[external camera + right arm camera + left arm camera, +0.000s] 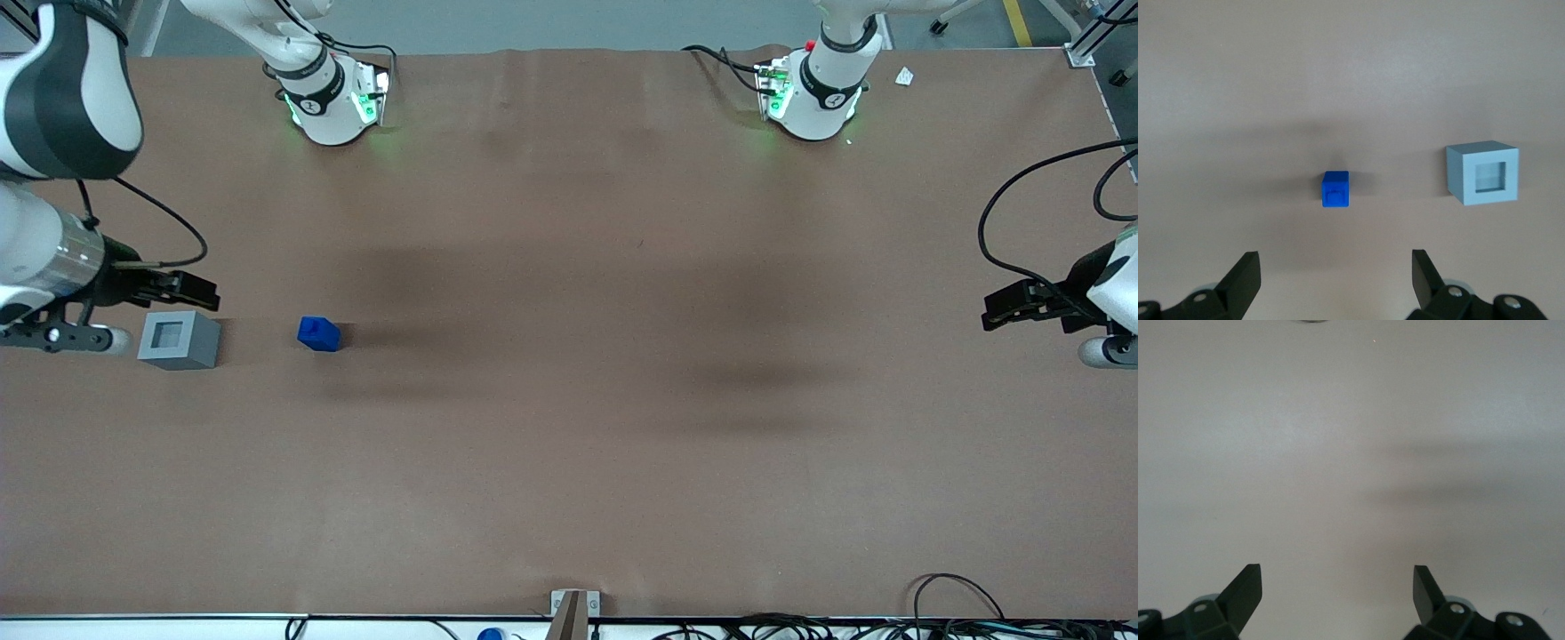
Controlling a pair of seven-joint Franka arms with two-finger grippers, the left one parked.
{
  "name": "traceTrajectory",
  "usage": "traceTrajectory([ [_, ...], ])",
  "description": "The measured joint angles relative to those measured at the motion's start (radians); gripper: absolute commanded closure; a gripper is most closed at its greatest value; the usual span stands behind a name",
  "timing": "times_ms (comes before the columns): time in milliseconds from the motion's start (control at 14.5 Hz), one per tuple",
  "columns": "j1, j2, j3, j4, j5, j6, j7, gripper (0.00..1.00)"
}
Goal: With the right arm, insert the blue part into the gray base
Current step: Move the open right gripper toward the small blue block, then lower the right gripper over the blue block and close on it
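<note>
The blue part (pixel 318 333) lies on the brown table, beside the gray base (pixel 180 340), which stands toward the working arm's end with its square recess facing up. My right gripper (pixel 191 292) hangs above the table, a little farther from the front camera than the gray base and apart from both blocks. It is open and empty. In the right wrist view the blue part (pixel 1335 189) and the gray base (pixel 1483 173) sit apart on the table, ahead of the open gripper (pixel 1336 267), whose two black fingers are spread wide.
The brown table surface (pixel 569 427) spreads wide around both blocks. Two white arm bases (pixel 333 98) (pixel 818 89) stand at the edge farthest from the front camera. Cables (pixel 960 613) lie along the near edge.
</note>
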Motion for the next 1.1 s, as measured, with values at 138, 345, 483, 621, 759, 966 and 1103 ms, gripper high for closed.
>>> traceTrajectory([
  [138, 0.0, 0.013, 0.0, -0.044, 0.001, 0.058, 0.002, 0.0],
  [345, 0.0, 0.037, 0.0, -0.086, 0.038, 0.105, 0.007, 0.0],
  [483, 0.001, 0.048, 0.0, -0.146, 0.057, 0.178, 0.007, 0.0],
  [621, 0.006, 0.053, 0.001, -0.246, 0.063, 0.291, 0.007, 0.0],
  [759, 0.014, 0.06, 0.001, -0.34, 0.063, 0.383, 0.007, 0.0],
  [966, 0.026, 0.09, 0.001, -0.41, 0.063, 0.416, 0.009, 0.0],
  [1103, 0.028, 0.115, 0.001, -0.431, 0.063, 0.421, 0.009, 0.0],
])
